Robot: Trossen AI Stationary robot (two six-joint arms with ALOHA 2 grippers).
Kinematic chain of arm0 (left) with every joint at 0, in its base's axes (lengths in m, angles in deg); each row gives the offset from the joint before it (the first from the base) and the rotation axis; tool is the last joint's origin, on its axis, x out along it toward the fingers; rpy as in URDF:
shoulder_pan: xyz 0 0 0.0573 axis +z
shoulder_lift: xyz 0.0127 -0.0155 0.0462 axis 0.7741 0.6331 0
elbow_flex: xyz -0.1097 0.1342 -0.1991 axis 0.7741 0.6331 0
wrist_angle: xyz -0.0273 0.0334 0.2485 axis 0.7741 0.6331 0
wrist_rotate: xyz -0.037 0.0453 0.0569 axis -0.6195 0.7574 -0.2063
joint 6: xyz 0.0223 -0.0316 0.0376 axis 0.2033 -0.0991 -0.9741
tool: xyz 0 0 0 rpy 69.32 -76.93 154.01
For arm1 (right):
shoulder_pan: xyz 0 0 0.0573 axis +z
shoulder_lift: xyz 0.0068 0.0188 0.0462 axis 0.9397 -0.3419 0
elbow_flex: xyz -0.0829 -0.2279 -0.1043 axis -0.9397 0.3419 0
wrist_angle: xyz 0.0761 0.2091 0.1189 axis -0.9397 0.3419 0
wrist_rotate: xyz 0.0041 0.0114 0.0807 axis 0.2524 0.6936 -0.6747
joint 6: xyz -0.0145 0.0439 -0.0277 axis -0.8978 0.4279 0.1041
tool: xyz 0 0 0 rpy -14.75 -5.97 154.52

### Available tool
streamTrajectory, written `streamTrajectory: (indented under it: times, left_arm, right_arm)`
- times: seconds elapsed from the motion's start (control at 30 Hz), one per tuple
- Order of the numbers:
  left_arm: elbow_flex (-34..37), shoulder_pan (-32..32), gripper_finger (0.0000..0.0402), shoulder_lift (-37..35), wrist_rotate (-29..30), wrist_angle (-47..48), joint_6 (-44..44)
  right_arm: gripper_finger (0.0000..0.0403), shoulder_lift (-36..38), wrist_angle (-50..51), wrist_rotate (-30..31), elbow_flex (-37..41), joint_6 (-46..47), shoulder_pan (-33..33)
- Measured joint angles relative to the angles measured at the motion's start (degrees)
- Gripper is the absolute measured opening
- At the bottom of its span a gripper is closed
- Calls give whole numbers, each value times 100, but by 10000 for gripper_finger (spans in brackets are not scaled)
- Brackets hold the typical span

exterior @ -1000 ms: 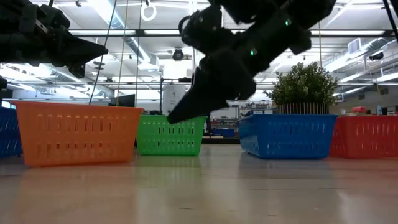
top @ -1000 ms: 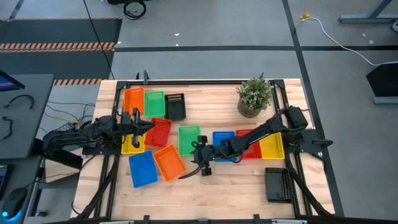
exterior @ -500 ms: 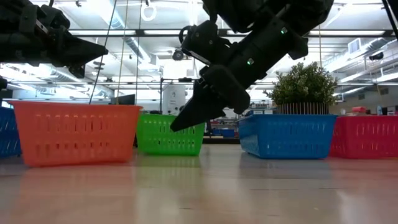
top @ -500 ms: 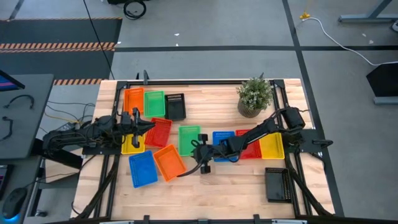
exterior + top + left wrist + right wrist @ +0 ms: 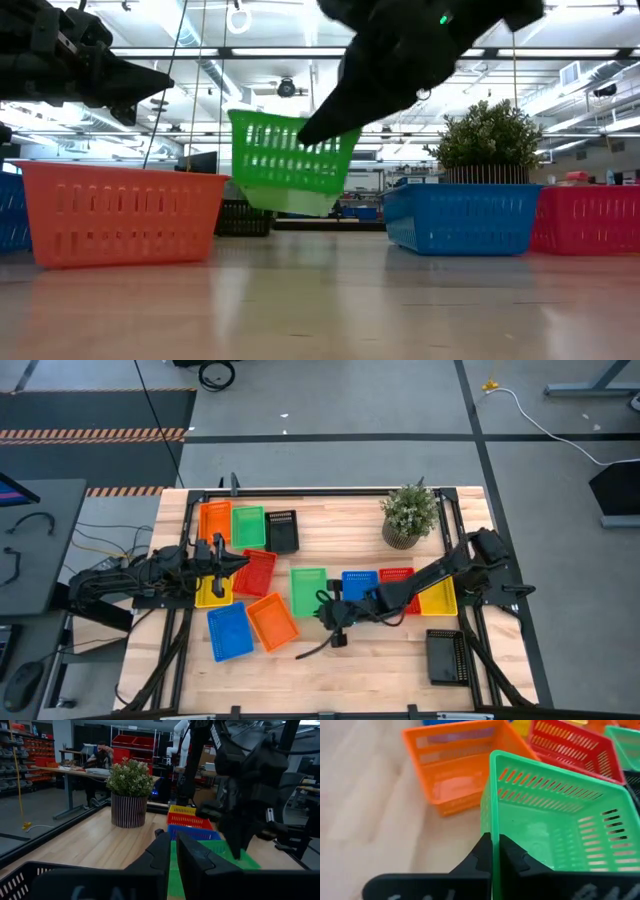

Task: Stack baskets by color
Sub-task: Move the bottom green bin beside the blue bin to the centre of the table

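Low view only: green basket (image 5: pixel 291 160) airborne

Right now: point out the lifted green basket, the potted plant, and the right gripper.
lifted green basket (image 5: pixel 290 160), low view, slotted side wall.
potted plant (image 5: pixel 408 512), high view, its foliage.
right gripper (image 5: pixel 495 851), right wrist view, between the fingertips, shut on the basket's rim.

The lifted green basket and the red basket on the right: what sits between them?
From above, one blue basket sits between the green basket, held by the right pincer, and the red basket.
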Motion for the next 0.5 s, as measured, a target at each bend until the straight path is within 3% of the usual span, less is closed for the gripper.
streamTrajectory:
  times: [0.5]
  left_arm:
    - [-1,-2,38,0,-1,0,-1]
  right_arm:
    - [22,57,1042,-117,0,1147,266]
